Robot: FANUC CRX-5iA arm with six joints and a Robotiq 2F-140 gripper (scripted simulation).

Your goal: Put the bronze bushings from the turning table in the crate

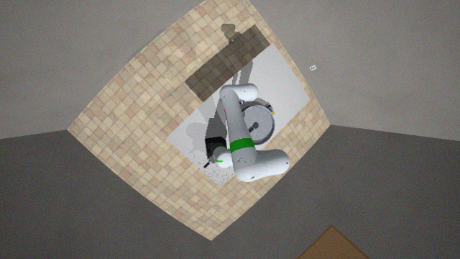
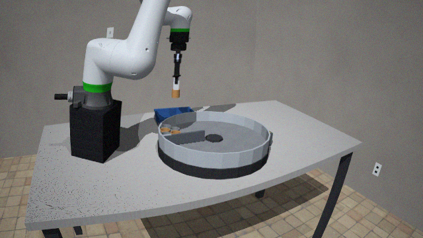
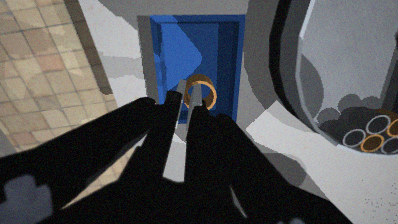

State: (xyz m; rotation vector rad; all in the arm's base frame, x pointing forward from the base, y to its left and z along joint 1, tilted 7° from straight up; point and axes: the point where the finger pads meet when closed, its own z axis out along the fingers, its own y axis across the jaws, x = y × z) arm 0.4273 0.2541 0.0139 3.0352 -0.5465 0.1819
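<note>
My gripper (image 3: 188, 92) is shut on a bronze bushing (image 3: 201, 92) and holds it by its wall, high above the blue crate (image 3: 199, 56). In the exterior view the bushing (image 2: 176, 91) hangs under the fingers, well above the crate (image 2: 172, 113) behind the turning table (image 2: 214, 143). Several bushings, bronze and steel, lie bunched against the table's rim beside a grey divider (image 2: 170, 129); they also show in the wrist view (image 3: 372, 136). In the top view the arm covers the gripper and the crate.
The robot's black base block (image 2: 94, 131) stands on the white table left of the turning table. The turning table has a raised grey wall and a dark hub (image 2: 213, 137). The table's edge and tiled floor lie left of the crate in the wrist view.
</note>
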